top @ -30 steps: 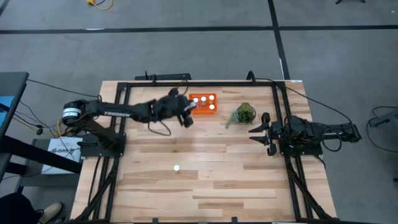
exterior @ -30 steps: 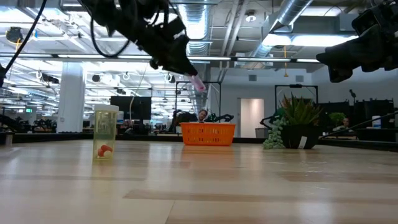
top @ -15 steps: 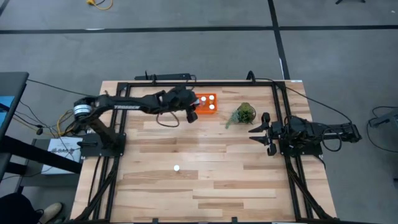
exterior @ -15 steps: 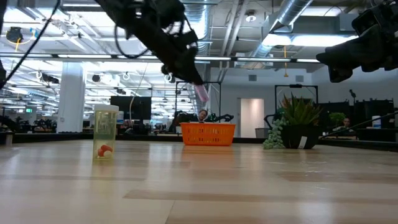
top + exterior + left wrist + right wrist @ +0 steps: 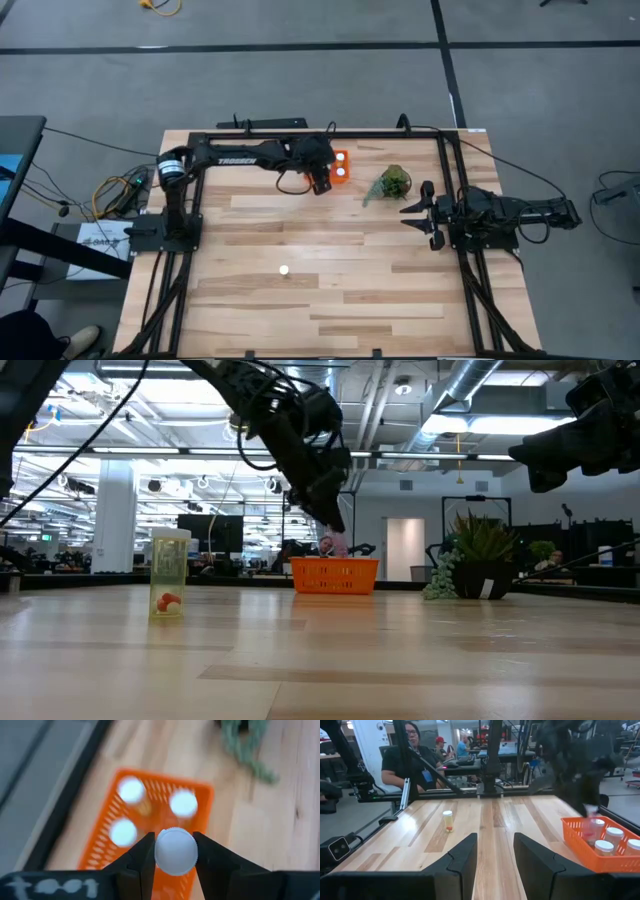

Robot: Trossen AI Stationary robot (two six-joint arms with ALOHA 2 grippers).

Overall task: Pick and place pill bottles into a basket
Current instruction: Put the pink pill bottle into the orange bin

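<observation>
My left gripper (image 5: 320,180) hangs over the orange basket (image 5: 343,152) at the table's far middle, shut on a pill bottle with a white cap (image 5: 175,851). In the low view the bottle (image 5: 338,545) hangs just above the basket's rim (image 5: 334,563). Four white-capped bottles (image 5: 183,802) stand inside the basket. One more bottle (image 5: 284,269) stands upright on the table toward the near side, and also shows in the low view (image 5: 170,573). My right gripper (image 5: 412,214) waits open at the table's right side, touching nothing. My left gripper pinches the bottle between its two fingers (image 5: 145,856), one on each side just below the white cap (image 5: 175,851). The fingers come from above, slanting down toward the basket. The bottle hangs below them, cap up, lifted clear over the basket's near part.
A small green plant (image 5: 392,183) stands just right of the basket, between it and my right gripper. Black frame rails (image 5: 300,135) run along the table's edges. Bare wood lies in the middle and near part. A person sits beyond the table's left edge (image 5: 412,762).
My left gripper has carried the bottle toward the table's right edge, from beside the basket to over it, and has gone down until the bottle hangs just above the rim. It has stayed shut on the bottle.
</observation>
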